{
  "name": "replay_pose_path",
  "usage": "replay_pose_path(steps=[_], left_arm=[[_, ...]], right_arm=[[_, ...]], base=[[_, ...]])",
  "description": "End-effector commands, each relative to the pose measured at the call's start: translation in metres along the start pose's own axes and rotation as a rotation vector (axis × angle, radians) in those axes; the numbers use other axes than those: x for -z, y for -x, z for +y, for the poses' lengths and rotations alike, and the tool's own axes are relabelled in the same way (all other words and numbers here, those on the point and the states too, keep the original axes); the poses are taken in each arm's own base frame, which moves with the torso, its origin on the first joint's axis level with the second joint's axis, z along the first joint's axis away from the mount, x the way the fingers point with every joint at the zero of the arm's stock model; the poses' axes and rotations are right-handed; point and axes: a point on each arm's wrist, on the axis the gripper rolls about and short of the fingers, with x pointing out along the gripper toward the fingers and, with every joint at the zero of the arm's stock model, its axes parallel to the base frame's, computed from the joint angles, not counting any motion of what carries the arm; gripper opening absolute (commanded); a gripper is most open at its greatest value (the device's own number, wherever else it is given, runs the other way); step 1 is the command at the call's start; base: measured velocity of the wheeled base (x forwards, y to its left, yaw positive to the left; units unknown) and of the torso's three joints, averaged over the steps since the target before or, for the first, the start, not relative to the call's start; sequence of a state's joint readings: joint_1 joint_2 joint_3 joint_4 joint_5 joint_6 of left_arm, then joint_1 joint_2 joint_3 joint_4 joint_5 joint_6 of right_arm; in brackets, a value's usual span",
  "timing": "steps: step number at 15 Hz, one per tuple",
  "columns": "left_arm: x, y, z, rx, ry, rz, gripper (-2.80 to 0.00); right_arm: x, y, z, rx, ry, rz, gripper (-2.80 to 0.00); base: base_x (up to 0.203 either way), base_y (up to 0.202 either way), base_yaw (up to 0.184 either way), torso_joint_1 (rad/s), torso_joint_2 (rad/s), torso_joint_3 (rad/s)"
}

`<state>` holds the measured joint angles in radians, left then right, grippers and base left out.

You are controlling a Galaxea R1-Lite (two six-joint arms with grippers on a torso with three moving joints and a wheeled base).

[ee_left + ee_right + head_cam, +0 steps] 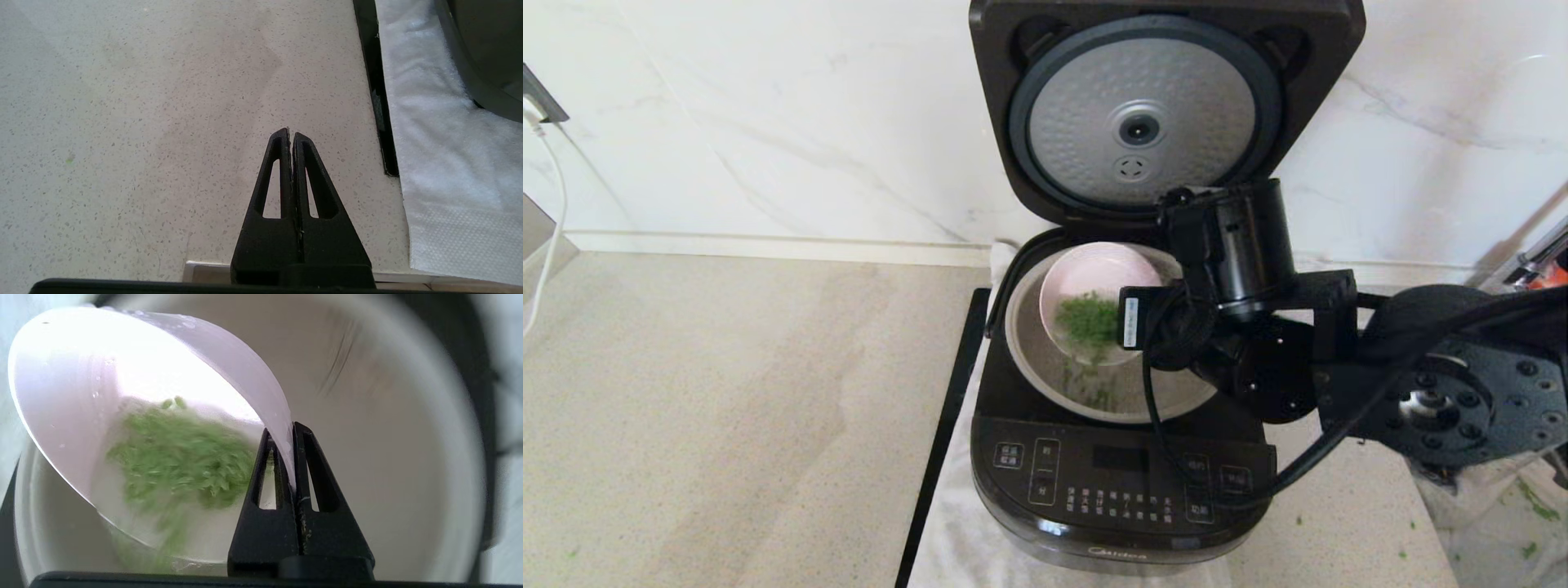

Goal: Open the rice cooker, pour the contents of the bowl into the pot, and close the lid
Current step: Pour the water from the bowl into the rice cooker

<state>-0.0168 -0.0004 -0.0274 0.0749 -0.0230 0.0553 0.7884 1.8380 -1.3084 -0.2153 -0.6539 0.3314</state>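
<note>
The black rice cooker (1123, 490) stands with its lid (1143, 122) swung up, dimpled silver plate facing me. Over the grey pot (1029, 343) the pink-lined bowl (1094, 278) is tipped steeply. Chopped green bits (1088, 320) slide toward its lower rim, and some lie on the pot floor (1094, 392). My right gripper (291, 428) is shut on the bowl's rim (282, 428), one finger inside, one outside; the green bits (179, 457) stream down the bowl (73, 388) into the pot (388, 416). My left gripper (291, 132) is shut on nothing over the bare counter, left of the cooker.
A white cloth (433, 130) lies under the cooker, with a black strip (947, 416) along its left edge. A marble wall stands behind. Stray green bits (1535, 498) dot the counter at the right. A white cable (551, 212) hangs at the far left.
</note>
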Motion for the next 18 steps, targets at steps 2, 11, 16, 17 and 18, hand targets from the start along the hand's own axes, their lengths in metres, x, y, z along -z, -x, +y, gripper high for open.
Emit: replay_pose_path(steps=[2,11,16,17,18], left_arm=[[0.000,0.000,0.000,0.000,0.000,-0.001,-2.80],[0.000,0.000,0.000,0.000,0.000,-0.001,-2.80],[0.000,0.000,0.000,0.000,0.000,-0.001,-2.80],[0.000,0.000,0.000,0.000,0.000,-0.001,-2.80],[0.000,0.000,0.000,0.000,0.000,-0.001,-2.80]], right_arm=[[-0.007,0.012,-0.004,0.007,-0.008,-0.230,-2.80],[0.004,0.009,-0.005,0.061,0.065,-0.558,-2.80],[0.024,-0.001,0.000,0.089,0.158,-0.619,-2.80],[0.022,0.000,0.000,0.089,0.154,-0.623,-2.80],[0.019,0.001,0.001,0.090,0.149,-0.630,-2.80]], base=[[0.000,0.000,0.000,0.000,0.00,0.000],[0.000,0.000,0.000,0.000,0.00,0.000],[0.000,0.000,0.000,0.000,0.00,0.000],[0.000,0.000,0.000,0.000,0.00,0.000],[0.000,0.000,0.000,0.000,0.00,0.000]])
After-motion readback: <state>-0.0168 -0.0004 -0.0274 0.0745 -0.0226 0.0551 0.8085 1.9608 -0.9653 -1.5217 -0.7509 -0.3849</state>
